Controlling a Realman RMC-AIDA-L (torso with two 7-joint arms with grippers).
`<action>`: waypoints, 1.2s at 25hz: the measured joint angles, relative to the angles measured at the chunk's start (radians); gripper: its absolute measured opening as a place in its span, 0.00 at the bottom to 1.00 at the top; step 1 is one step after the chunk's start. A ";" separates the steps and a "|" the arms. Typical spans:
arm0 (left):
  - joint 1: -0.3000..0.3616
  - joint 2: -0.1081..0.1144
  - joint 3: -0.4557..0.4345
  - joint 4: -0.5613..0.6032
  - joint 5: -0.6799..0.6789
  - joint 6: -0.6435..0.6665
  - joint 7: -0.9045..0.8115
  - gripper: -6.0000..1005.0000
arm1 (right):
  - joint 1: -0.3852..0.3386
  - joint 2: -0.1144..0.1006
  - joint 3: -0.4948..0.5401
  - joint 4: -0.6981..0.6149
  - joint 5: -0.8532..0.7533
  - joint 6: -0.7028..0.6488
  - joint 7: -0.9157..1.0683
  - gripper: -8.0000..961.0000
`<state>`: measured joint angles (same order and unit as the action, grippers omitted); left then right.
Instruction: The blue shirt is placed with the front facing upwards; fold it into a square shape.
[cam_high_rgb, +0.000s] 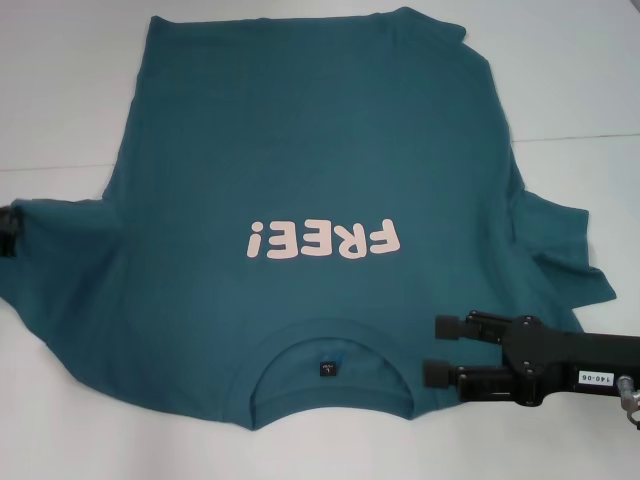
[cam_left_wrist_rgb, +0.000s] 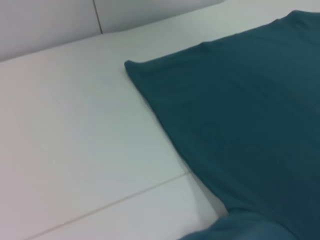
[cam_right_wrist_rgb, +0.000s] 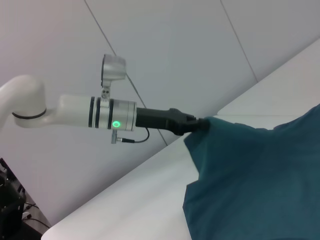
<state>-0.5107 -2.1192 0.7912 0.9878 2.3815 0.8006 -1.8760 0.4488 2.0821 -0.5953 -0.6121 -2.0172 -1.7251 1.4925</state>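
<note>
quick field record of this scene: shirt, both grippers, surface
shirt: the blue shirt lies spread front up, "FREE!" print showing, collar toward the robot
left gripper: left gripper at the shirt's left sleeve edge, shut on the cloth, lifting it slightly
right gripper: right gripper open, over the shirt beside the collar
surface: white table
fold state: not yet folded

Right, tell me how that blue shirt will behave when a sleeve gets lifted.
The blue shirt will probably sag and drape: its right sleeve already lies rumpled. Where the left gripper meets the sleeve, cloth peaks and hangs, so it looks light. It may drag rather than slide. The right gripper sits near the collar.
</note>
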 joint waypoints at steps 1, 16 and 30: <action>-0.003 0.001 0.000 0.007 0.001 0.004 -0.002 0.03 | 0.000 0.000 0.000 0.000 0.000 0.000 0.000 0.98; -0.013 -0.006 0.007 0.081 0.004 0.118 -0.056 0.03 | 0.001 -0.002 0.004 0.000 0.000 -0.001 0.000 0.98; -0.035 -0.042 0.133 0.099 -0.005 0.262 -0.265 0.02 | 0.005 0.000 0.003 0.002 -0.003 0.001 -0.007 0.98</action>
<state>-0.5453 -2.1617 0.9243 1.0871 2.3764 1.0624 -2.1411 0.4538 2.0824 -0.5921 -0.6103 -2.0203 -1.7241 1.4852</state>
